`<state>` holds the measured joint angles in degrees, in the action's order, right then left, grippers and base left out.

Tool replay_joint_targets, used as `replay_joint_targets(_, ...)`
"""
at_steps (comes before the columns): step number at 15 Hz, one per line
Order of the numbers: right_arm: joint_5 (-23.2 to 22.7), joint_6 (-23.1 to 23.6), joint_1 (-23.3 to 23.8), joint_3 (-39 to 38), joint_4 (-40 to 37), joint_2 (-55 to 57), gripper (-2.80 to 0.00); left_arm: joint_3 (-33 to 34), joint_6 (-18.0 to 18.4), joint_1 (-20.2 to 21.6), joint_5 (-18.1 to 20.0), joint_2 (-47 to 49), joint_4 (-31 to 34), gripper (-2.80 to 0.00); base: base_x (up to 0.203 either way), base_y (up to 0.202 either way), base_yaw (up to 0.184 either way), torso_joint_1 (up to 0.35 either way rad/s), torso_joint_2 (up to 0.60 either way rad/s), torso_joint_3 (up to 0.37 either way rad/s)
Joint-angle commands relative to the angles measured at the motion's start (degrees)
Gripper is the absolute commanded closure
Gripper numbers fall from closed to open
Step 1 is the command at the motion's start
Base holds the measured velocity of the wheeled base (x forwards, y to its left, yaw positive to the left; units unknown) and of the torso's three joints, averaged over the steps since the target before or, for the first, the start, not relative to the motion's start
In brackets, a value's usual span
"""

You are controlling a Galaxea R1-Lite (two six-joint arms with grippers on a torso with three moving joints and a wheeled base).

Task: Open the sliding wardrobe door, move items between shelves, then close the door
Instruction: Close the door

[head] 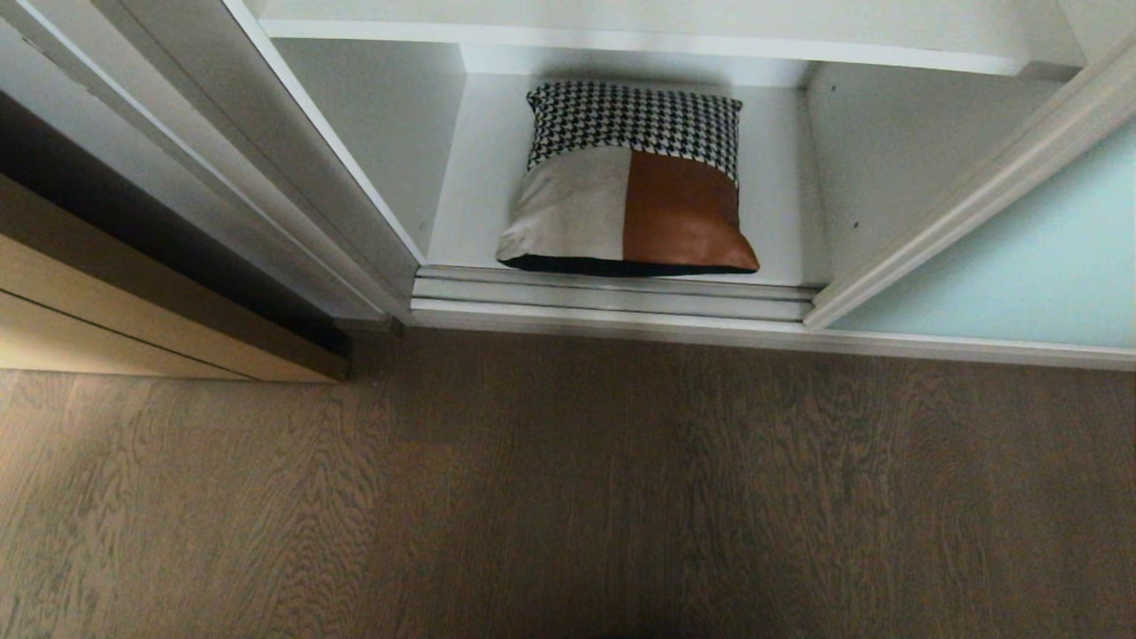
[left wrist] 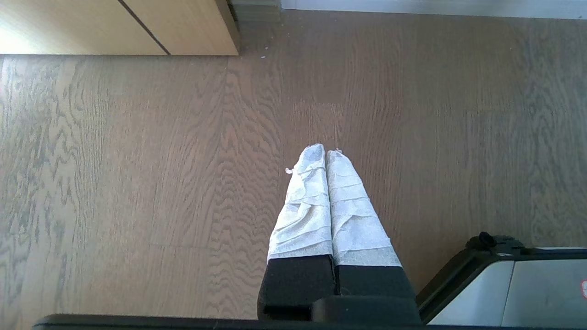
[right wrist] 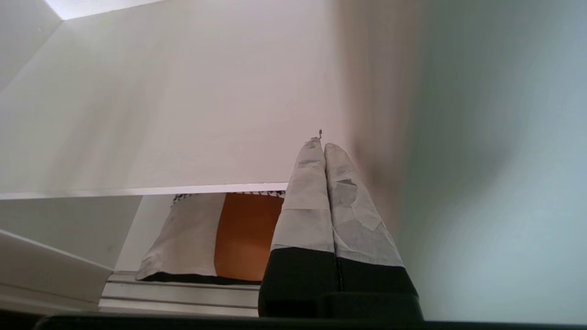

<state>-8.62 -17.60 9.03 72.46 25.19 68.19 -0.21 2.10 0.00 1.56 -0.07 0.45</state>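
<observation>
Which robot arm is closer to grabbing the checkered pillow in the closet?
Right, probably. The right gripper, shut, is raised at the wardrobe opening, with the houndstooth, beige and rust-brown square cushion on the lowest white shelf beneath it. The left gripper, also shut, hangs over the brown wooden floor.

the white bottom shelf (head: 781, 231) of the wardrobe carried a square cushion (head: 632, 182) lying flat near its front edge, just behind the ridged metal floor track (head: 612, 297), which ran along the grey-brown wooden floor (head: 568, 497).
</observation>
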Motion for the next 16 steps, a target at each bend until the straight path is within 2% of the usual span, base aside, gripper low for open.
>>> replay_joint_targets(1,-0.26,-0.06,-0.66,-0.04,0.16,0.33,0.0,0.02,0.01,0.0,0.02,0.07,-0.01,0.0,0.0,0.0,0.0,0.0,0.0,0.0)
replay_joint_targets(5,-0.27,0.46,-2.98,-0.04,0.3,0.36,0.0,-0.01,0.01,-0.03,0.02,0.07,-0.01,0.0,0.0,0.0,0.0,0.0,0.0,0.0)
replay_joint_targets(11,-0.29,1.69,-2.3,-2.15,0.28,-6.84,0.0,0.03,0.01,0.0,0.02,0.07,-0.01,0.0,0.0,0.0,0.0,0.0,0.0,0.0)
replay_joint_targets(16,0.04,3.12,13.02,-1.5,0.48,-8.22,0.0,-0.04,0.01,0.0,0.02,0.07,-0.01,0.0,0.0,0.0,0.0,0.0,0.0,0.0)
